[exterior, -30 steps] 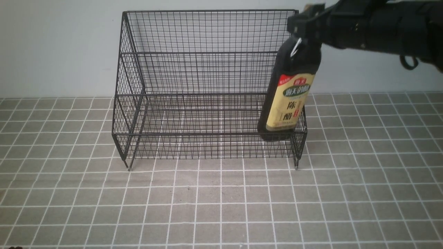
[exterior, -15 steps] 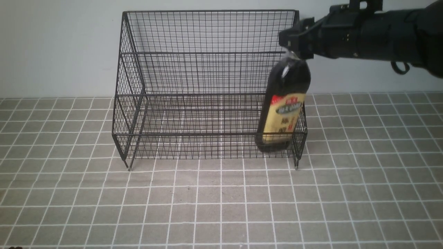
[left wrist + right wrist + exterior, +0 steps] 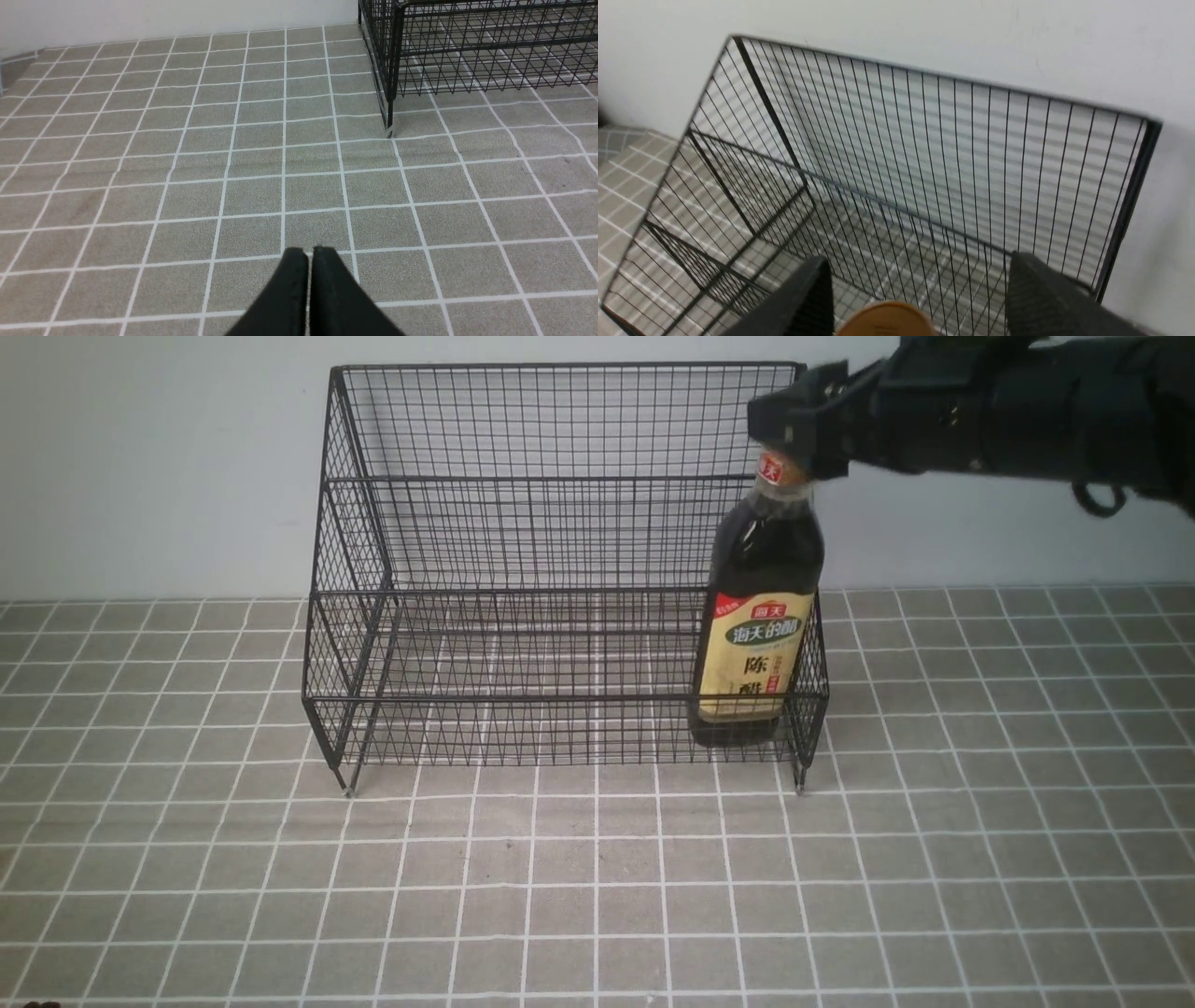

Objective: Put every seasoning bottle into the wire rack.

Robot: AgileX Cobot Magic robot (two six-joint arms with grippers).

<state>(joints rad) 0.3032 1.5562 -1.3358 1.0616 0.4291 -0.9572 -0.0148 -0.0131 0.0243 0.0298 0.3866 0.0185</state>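
**Bottle stands in the rack, right pincer let go**

The seasoning bottle [image 3: 756,616] stands upright at the right end of the wire rack's [image 3: 560,523] lower front tier, right of centre in the front view, its base behind the low front wire. The right pincer [image 3: 792,429] hangs just over it in the upper right of that frame. In the right wrist view its jaws stand wide apart on either side of the tan cap [image 3: 887,319], with a clear gap only on the right side, so it is released and grips nothing. The left pincer [image 3: 309,261] is clenched on nothing, low over the tiled bench [image 3: 597,896].

The bottle looks full of dark liquid, so it is probably heavy for its slim shape and quick to topple. Its body is stiff and glossy, likely slippery. Whether it is glass cannot be told, so a knock against the wire is best avoided. The narrow neck just under the cap seems the surest hold, since the cap's rim would stop a slide.
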